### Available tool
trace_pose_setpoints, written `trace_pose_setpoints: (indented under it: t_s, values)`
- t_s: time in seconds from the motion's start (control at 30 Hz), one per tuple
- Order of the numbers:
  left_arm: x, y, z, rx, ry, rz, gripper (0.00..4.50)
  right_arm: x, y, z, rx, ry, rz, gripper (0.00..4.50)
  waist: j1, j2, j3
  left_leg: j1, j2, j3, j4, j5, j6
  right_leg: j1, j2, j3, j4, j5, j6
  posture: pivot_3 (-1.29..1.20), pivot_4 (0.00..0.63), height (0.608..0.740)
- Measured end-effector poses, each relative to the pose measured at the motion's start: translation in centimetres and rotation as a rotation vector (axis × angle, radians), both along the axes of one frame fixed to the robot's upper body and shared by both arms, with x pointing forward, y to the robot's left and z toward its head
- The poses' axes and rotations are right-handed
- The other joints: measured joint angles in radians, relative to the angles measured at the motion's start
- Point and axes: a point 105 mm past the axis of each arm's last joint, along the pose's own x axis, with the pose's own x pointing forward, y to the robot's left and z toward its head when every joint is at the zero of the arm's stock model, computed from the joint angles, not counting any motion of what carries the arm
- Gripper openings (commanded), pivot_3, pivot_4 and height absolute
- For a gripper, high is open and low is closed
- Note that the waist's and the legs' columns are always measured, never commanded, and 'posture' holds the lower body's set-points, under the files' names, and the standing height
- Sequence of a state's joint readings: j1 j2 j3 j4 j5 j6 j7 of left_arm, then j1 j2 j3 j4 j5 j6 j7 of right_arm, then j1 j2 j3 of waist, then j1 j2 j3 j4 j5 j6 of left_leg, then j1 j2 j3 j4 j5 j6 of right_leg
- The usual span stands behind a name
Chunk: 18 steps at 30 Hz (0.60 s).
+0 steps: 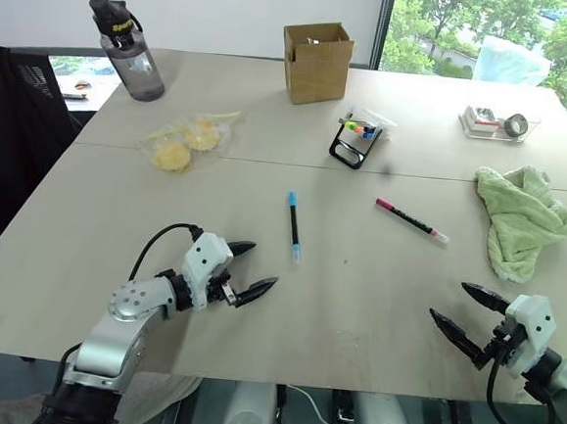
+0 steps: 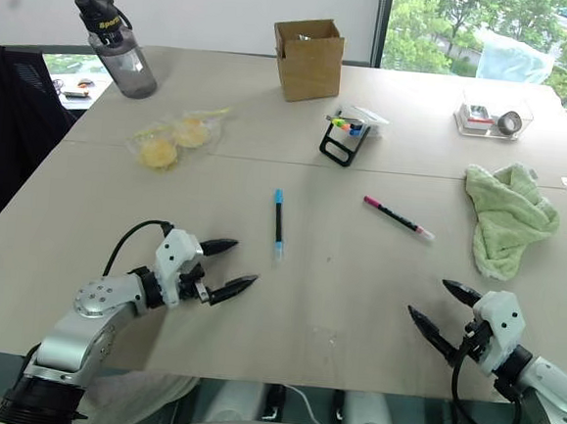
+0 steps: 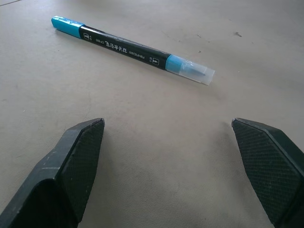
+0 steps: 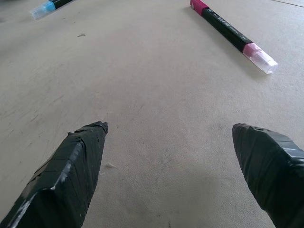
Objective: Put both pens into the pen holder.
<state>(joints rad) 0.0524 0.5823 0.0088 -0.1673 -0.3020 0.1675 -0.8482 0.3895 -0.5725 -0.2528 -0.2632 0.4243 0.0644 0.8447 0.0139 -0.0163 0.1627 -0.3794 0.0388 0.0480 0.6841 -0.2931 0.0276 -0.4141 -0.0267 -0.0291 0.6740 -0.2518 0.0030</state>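
Observation:
Two pens lie flat on the beige table (image 1: 266, 181). The black pen with blue ends (image 1: 293, 226) (image 3: 130, 49) rests mid-table, a little ahead and right of my left gripper (image 1: 252, 268), which is open and empty. Farther right lies the black pen with a pink end and pale cap (image 1: 412, 221) (image 4: 231, 34), ahead and left of my right gripper (image 1: 457, 309), also open and empty. The small black pen holder (image 1: 354, 141) stands farther back, with several colourful markers in it.
A brown cardboard box (image 1: 317, 61) stands behind the holder. A dark water bottle (image 1: 129, 51) is at the back left, a bag of yellow items (image 1: 186, 141) left of centre, a crumpled green cloth (image 1: 519, 219) at the right, and a clear tray with tape (image 1: 497, 122) at the back right.

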Motion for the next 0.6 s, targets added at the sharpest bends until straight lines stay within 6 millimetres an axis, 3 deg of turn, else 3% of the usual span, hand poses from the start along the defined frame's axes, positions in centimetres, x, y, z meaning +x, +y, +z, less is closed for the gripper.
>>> trace_pose_setpoints:
  t_s: [0.6]
  values:
    - [0.51, -0.27, 0.59, -0.007, -0.026, -0.001, 4.46, 0.58, 0.02, 0.07, -0.001, -0.008, 0.007, 4.5, 0.0, 0.0, 0.0, 0.0, 0.0, 0.0, 0.0, 0.0, 0.0, 0.0, 0.0, 0.0, 0.0, 0.0, 0.0, 0.0, 0.15, 0.736]
